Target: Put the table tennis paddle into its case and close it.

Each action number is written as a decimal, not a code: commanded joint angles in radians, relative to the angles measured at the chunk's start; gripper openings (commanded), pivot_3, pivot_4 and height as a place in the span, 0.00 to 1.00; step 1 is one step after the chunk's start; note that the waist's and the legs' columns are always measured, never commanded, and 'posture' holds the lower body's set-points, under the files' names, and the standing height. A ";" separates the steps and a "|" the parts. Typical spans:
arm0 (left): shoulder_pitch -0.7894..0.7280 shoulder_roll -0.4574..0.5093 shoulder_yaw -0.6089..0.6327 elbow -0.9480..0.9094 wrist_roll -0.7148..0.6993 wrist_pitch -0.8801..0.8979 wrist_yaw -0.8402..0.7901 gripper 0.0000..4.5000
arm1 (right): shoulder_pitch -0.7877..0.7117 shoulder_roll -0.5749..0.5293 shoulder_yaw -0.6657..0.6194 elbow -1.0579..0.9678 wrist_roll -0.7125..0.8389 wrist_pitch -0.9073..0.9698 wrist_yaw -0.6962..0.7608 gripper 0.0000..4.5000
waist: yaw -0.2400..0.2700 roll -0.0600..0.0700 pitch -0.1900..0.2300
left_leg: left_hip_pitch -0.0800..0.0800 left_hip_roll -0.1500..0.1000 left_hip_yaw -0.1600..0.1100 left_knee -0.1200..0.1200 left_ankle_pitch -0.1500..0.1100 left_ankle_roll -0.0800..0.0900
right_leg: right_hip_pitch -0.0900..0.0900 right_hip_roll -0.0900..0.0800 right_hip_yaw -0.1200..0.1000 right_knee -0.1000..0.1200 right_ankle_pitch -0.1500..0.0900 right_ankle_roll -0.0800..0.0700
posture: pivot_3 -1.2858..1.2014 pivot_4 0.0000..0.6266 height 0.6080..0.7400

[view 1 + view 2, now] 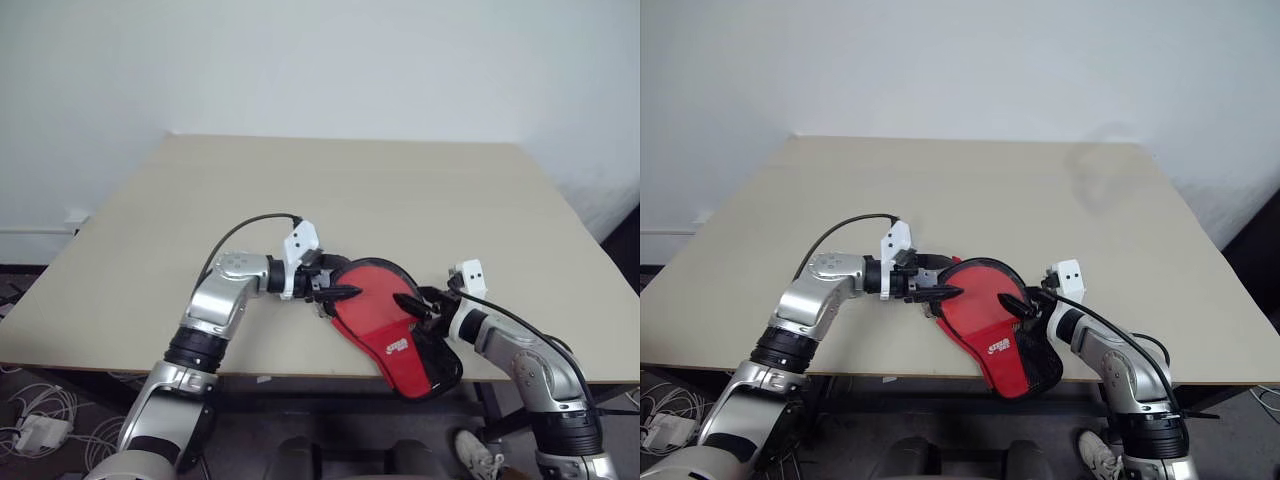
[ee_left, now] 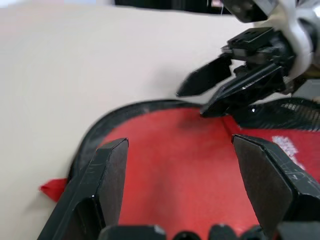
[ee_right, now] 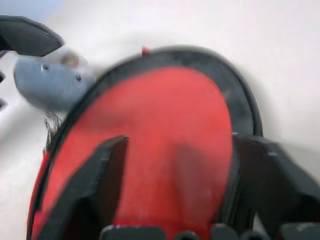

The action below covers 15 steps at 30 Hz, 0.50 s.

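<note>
The case (image 1: 385, 320), red with a black mesh section, black edging and a white logo, lies flat at the table's front edge, its narrow end hanging past the edge. The table tennis paddle is hidden. My left gripper (image 1: 342, 280) is open at the case's round left rim, its fingers (image 2: 107, 175) spread above the red fabric (image 2: 175, 175). At the case's right side my right gripper (image 1: 413, 308) is also open, its fingers (image 3: 112, 170) standing apart over the red face (image 3: 165, 110). The two grippers point toward each other across the case. Neither holds anything.
The beige table (image 1: 330, 190) stretches bare behind the case toward a white wall. Its front edge (image 1: 100, 362) runs just under my arms. Cables and a white adapter (image 1: 40, 430) lie on the floor at left; a shoe (image 1: 470, 455) shows at right.
</note>
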 commanded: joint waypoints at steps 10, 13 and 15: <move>-0.198 0.121 0.047 0.328 0.109 -0.228 0.012 0.78 | 0.023 0.012 0.162 -0.016 -0.103 -0.134 0.063 0.87 | -0.001 -0.001 0.000 | 0.001 0.000 0.000 0.000 0.000 0.000 | 0.000 0.000 0.000 0.000 0.000 0.000 | 0.52 0.00 1.00; -0.220 0.148 0.038 0.414 0.131 -0.271 -0.029 0.78 | 0.021 0.028 0.218 0.028 -0.150 -0.147 0.056 0.87 | -0.001 -0.001 0.001 | 0.000 0.000 0.001 0.000 0.000 0.000 | -0.001 0.000 0.000 0.000 0.000 0.000 | 0.52 0.00 1.00; -0.232 0.153 0.040 0.462 0.136 -0.269 -0.045 0.78 | 0.009 0.042 0.225 0.054 -0.165 -0.152 0.049 0.87 | -0.001 -0.001 0.001 | -0.001 0.000 0.001 0.000 0.000 0.000 | -0.001 0.000 0.000 0.000 0.000 0.000 | 0.52 0.00 1.00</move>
